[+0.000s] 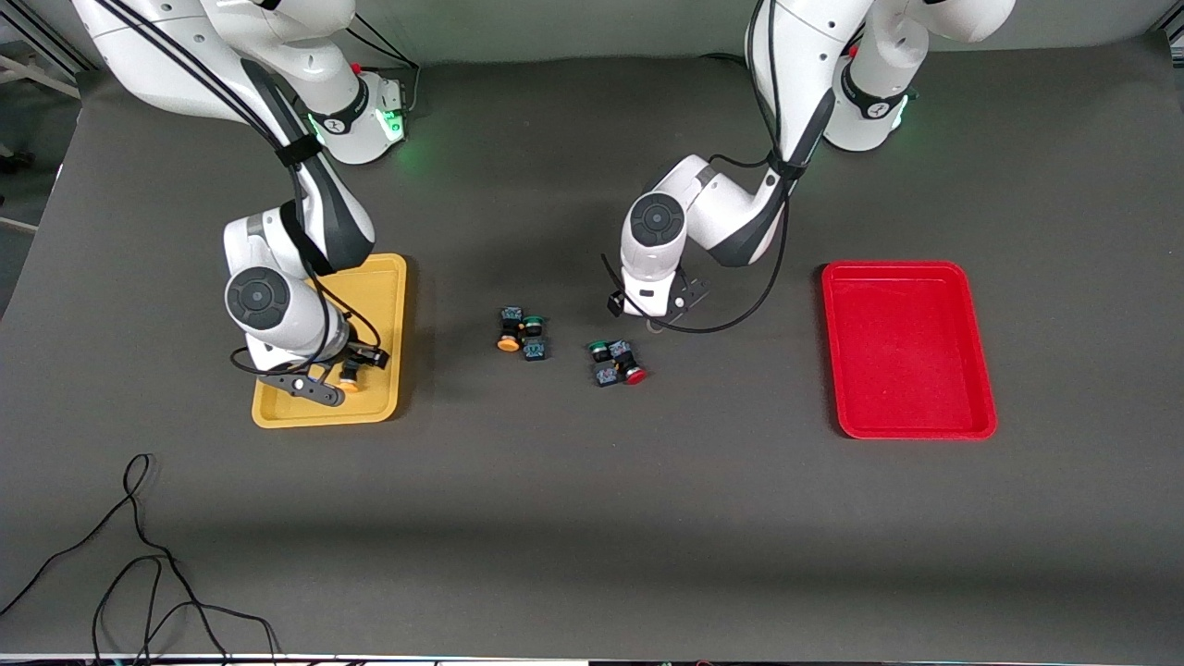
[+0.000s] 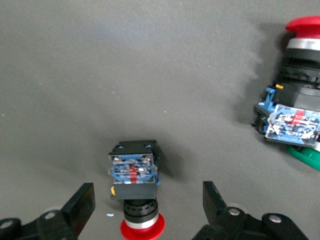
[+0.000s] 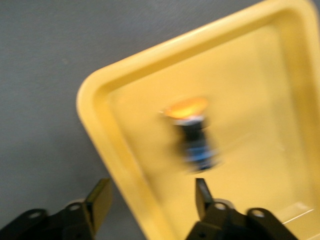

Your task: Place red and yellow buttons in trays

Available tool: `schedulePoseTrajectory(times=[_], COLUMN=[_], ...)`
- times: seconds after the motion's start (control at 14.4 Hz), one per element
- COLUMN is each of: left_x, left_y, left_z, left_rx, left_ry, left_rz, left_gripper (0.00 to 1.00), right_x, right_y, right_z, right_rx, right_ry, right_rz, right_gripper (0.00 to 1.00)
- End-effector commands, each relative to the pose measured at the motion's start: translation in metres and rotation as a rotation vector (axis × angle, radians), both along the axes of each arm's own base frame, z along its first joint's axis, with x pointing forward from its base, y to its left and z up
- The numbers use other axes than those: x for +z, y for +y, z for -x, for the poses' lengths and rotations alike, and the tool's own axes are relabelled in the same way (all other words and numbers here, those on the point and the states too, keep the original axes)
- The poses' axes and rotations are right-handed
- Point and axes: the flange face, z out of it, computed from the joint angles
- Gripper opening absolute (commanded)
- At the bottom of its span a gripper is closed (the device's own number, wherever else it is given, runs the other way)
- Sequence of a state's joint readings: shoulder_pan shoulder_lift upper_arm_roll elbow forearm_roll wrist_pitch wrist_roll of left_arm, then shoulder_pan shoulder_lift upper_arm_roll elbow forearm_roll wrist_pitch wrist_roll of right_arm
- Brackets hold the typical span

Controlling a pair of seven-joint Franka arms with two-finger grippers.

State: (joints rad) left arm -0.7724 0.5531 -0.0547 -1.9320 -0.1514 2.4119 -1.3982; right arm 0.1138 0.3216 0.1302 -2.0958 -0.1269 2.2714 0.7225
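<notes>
A dark grey matte surface (image 1: 573, 518) carries everything. The red rectangular plastic tray (image 1: 908, 407) with raised rim lies toward the left arm's end, with nothing in it. The yellow rectangular plastic tray (image 1: 388, 277) lies toward the right arm's end.

The right end effector (image 3: 150, 200) is over the corner of the yellow tray nearer to the front camera, its fingers spread apart with nothing between them. One small button with orange-yellow cap and dark body (image 3: 192, 130) lies in this tray.

The left end effector (image 2: 149, 215) is low over the middle of the surface, its fingers wide apart on both sides of a red-capped button with dark blue-black body (image 2: 134, 185), not touching it.

Between the trays lie two small groups: an orange-yellow capped button (image 1: 509, 340) with a green-capped button (image 1: 534, 324), and another red-capped button (image 1: 631, 370) with a green-capped one (image 1: 598, 350).
</notes>
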Motion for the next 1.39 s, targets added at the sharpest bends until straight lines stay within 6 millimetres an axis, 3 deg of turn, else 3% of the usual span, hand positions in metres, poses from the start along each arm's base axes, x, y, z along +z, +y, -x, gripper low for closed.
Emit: schedulePoseTrajectory(times=[0.0,0.14,0.21,0.28,0.35,0.42,0.62,0.83,0.97,1.04,1.18,1.25,1.32], left_x=[-0.010,-0.013,-0.014,-0.013,-0.010,-0.003,0.039,0.104,0.136,0.144,0.137,0.124,0.108], left_y=[-0.012,-0.010,-0.008,-0.007,-0.005,-0.003,0.013,0.065,0.118,0.157,0.237,0.270,0.298], left_z=[0.008,0.012,0.012,0.011,0.009,0.006,-0.013,-0.046,-0.062,-0.075,-0.091,-0.090,-0.087], left_rx=[0.001,-0.019,-0.033,-0.048,-0.055,-0.060,-0.062,-0.075,-0.177,-0.217,-0.288,-0.355,-0.398], left_ry=[0.006,0.012,0.009,0.003,0.002,0.010,0.055,0.111,0.188,0.227,0.289,0.295,0.285], left_rz=[-0.005,-0.016,-0.026,-0.039,-0.040,-0.044,-0.071,-0.069,-0.069,-0.060,-0.017,-0.026,-0.026], left_gripper=[0.95,0.91,0.81,0.57,0.17,0.00,0.00,0.00,0.00,0.00,0.00,0.00,0.00], right_x=[0.018,0.013,0.003,-0.013,-0.025,-0.034,-0.050,-0.067,-0.068,-0.071,-0.077,-0.082,-0.082], right_y=[0.076,0.127,0.143,0.152,0.157,0.158,0.176,0.185,0.185,0.186,0.186,0.185,0.185], right_z=[0.006,0.017,0.023,0.029,0.033,0.035,0.048,0.052,0.051,0.052,0.052,0.053,0.052], right_rx=[-0.122,-0.145,-0.133,-0.113,-0.096,-0.093,-0.089,-0.119,-0.121,-0.120,-0.095,-0.086,-0.086], right_ry=[-0.024,-0.048,-0.057,-0.047,-0.041,-0.029,-0.012,-0.034,-0.039,-0.035,-0.048,-0.049,-0.056], right_rz=[-0.087,-0.130,-0.146,-0.146,-0.142,-0.137,-0.135,-0.160,-0.163,-0.163,-0.158,-0.152,-0.158], right_gripper=[1.00,1.00,1.00,1.00,1.00,1.00,1.00,1.00,1.00,1.00,1.00,0.83,0.57])
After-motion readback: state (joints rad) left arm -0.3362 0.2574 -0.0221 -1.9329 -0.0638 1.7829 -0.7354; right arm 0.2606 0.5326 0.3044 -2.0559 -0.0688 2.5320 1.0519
